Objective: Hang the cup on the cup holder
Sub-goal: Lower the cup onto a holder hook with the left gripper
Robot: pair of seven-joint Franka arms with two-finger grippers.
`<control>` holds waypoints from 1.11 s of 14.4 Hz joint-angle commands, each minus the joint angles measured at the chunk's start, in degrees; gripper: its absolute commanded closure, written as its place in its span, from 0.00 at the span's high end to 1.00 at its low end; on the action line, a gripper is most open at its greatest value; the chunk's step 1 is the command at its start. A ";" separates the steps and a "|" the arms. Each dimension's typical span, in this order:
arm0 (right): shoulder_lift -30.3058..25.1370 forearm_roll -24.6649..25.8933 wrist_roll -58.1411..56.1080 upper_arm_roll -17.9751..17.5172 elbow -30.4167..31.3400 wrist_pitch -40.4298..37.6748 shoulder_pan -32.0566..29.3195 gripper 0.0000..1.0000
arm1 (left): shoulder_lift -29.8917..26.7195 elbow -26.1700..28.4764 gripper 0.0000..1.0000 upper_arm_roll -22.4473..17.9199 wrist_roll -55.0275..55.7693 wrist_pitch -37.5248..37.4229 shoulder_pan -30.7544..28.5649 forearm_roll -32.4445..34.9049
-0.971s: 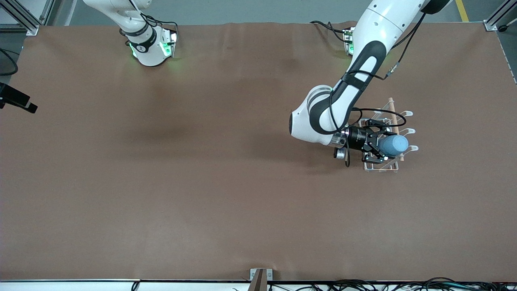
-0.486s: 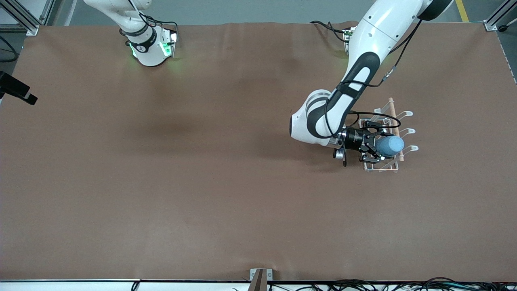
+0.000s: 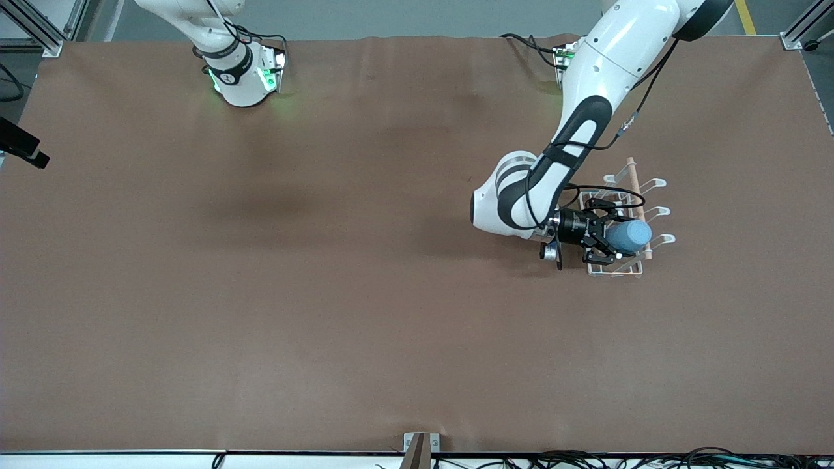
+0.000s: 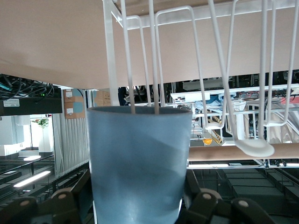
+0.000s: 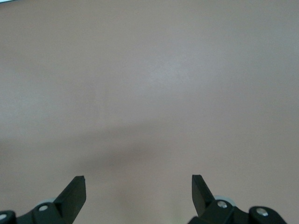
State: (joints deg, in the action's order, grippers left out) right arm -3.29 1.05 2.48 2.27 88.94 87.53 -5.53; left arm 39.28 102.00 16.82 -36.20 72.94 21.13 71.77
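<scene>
Step in hand: seating of the cup [image 3: 629,236] onto a prong of the cup holder [image 3: 622,270], as I judge it from my station

Left gripper [image 3: 604,238]: lies sideways over the holder's base, fingers closed on the cup's lower body. In the left wrist view the cup [image 4: 139,161] fills the space straight ahead of the gripper [image 4: 135,205], its mouth pointing away from the palm, and one wire prong [image 4: 140,56] of the holder [image 4: 196,11] runs into that mouth. The wooden rod [image 4: 224,152] crosses just past the cup's rim, to one side of it.

Right gripper [image 5: 138,186]: waits off by its own arm's end of the table, its fingers showing at the left edge of the front view; fingers spread wide, nothing between them, bare table [image 5: 149,84] ahead of it.

Next move, in my judgement: I carry the cup a little further along the prong until it bears the weight, then part the left fingers and draw the gripper straight back off the cup. The neighbouring prongs stand close beside the fingers, so a sideways retreat risks snagging wire.

Change from earlier frames: the left forearm now stands more upright and the wrist has drawn slightly in toward the holder; cup and gripper sit lower over the rack, the cup's end a touch short of where it was. Rack unmoved. Right arm's base unchanged
</scene>
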 commanded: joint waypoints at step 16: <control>-0.32 1.06 -2.30 -0.69 -0.17 0.45 0.61 1.00 | -2.62 -8.47 1.00 0.58 0.60 -3.33 0.32 -2.41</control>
State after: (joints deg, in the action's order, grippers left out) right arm -3.28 1.27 0.60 1.68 88.94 87.83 -5.14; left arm 38.81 95.07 17.08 -35.84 70.48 21.59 71.44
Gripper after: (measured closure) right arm 0.000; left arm 0.000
